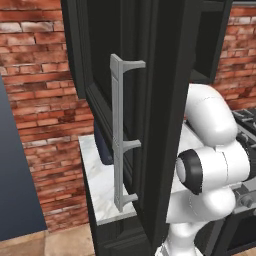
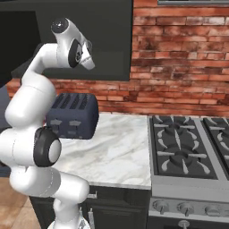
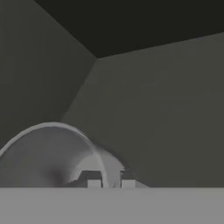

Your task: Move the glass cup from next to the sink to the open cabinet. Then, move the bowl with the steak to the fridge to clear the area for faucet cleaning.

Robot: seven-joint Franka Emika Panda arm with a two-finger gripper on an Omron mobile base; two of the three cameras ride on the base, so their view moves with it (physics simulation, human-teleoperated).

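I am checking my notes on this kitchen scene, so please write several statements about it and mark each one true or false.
1. The gripper holds the rim of the glass cup inside a dark cabinet. True.
2. The open cabinet door carries a short round knob. False: it has a long vertical grey bar handle.
3. A dark blue toaster stands on the marble counter. True.
4. A pot sits on the stove. False: its burners are bare.
5. The wall behind the counter is white tile. False: it is red brick.
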